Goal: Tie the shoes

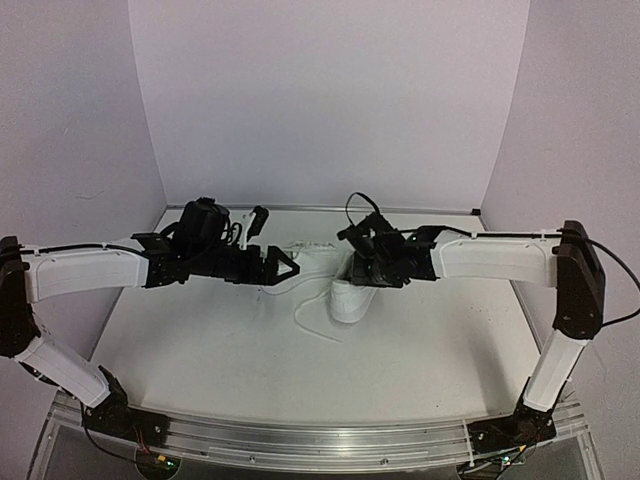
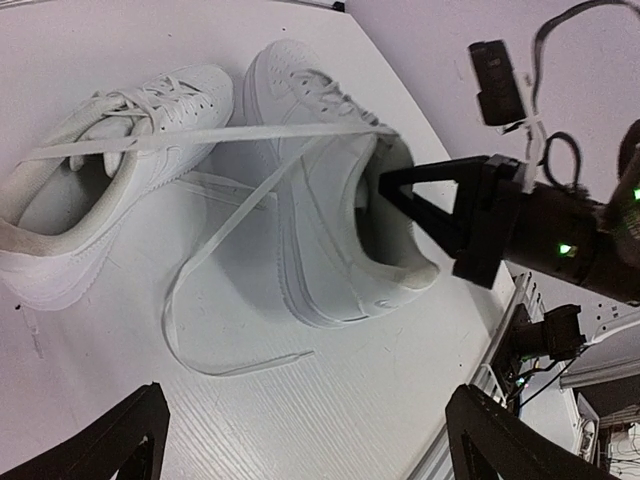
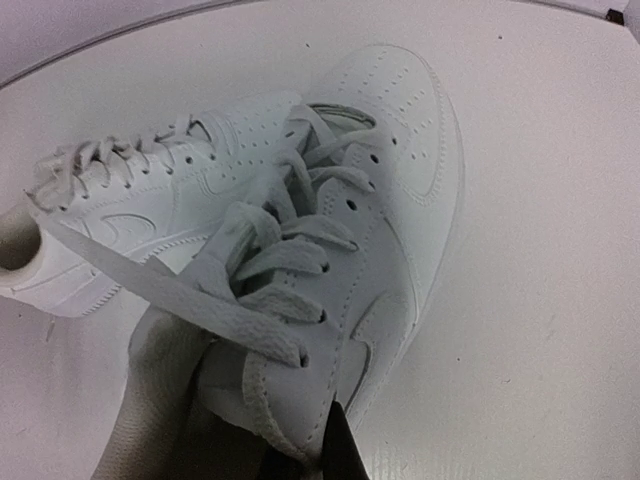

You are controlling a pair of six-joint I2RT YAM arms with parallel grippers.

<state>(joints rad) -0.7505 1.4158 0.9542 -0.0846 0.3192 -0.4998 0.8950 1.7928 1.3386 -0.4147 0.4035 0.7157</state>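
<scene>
The white table (image 1: 200,350) has the pair of shoes (image 1: 348,298) near its middle, a little toward 12 o'clock, with both arms reaching in over them from 9 and 3.

The two sneakers stand at an angle to each other, the right-hand one's toe toward 12 o'clock and the other's toward 3, as far as I can judge. The right-hand shoe (image 2: 330,220) sits under the right arm, and the other shoe (image 2: 120,190) is just beside it on the 9 o'clock side. Both are laced up through the eyelets, but I see no knot or bow on either, so to my eye the tying has barely begun.

The left gripper (image 1: 288,267) hovers just off the pair at 9 o'clock, jaws spread wide and empty. The right gripper (image 2: 388,186) is pinched closed with its tip at the collar of the right-hand shoe, near the top eyelet. It has the edge of that collar between its fingers.

One long lace (image 2: 215,137) runs from that top eyelet flat across the other shoe. A second lace (image 2: 200,290) loops loose over the table toward 7 o'clock.

What's left looks like nearly everything: gathering both ends, crossing them, knotting and bowing, then the same on the second shoe.
</scene>
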